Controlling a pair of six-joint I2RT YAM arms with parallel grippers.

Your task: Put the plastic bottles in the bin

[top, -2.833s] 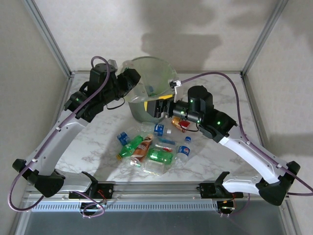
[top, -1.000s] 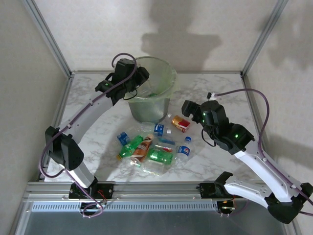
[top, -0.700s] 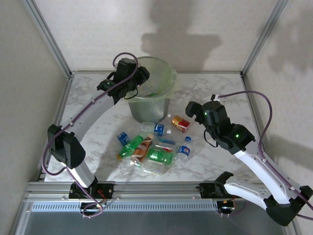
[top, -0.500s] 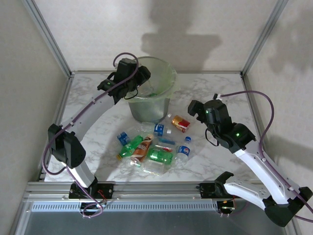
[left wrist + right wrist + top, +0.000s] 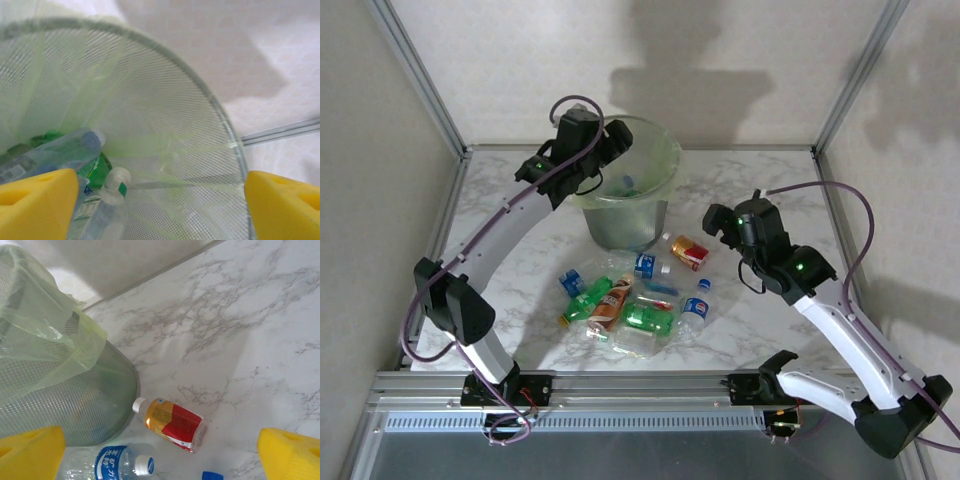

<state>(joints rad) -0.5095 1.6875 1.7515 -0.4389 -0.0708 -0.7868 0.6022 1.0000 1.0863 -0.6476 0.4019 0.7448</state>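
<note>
The left pincer [image 5: 160, 200] stands wide and empty over the bin [image 5: 220, 115], with several plastic bottles [image 5: 107, 200] lying at the bottom below it. The right pincer [image 5: 160, 452], also wide and empty, hangs above the table [image 5: 260, 330]. A red-labelled bottle [image 5: 175, 424] lies just below it, beside the bin.

A white tabletop [image 5: 525, 290] with grey marble veining spans the enclosure, and the right wrist view shows the veins sharply. Plain off-white walls [image 5: 520, 70] close it in behind and at both sides, with slanted aluminium posts [image 5: 417, 75] at the two far corners. Large soft shadows [image 5: 690, 85] lie on the back wall. Along the near edge runs a silver rail [image 5: 640, 384]. Below it a slotted strip [image 5: 620, 422] sits above a dark glossy panel [image 5: 620, 455]. In the left wrist view a thin metal strip [image 5: 280, 132] crosses pale, blurred ground, probably where two walls meet.
</note>
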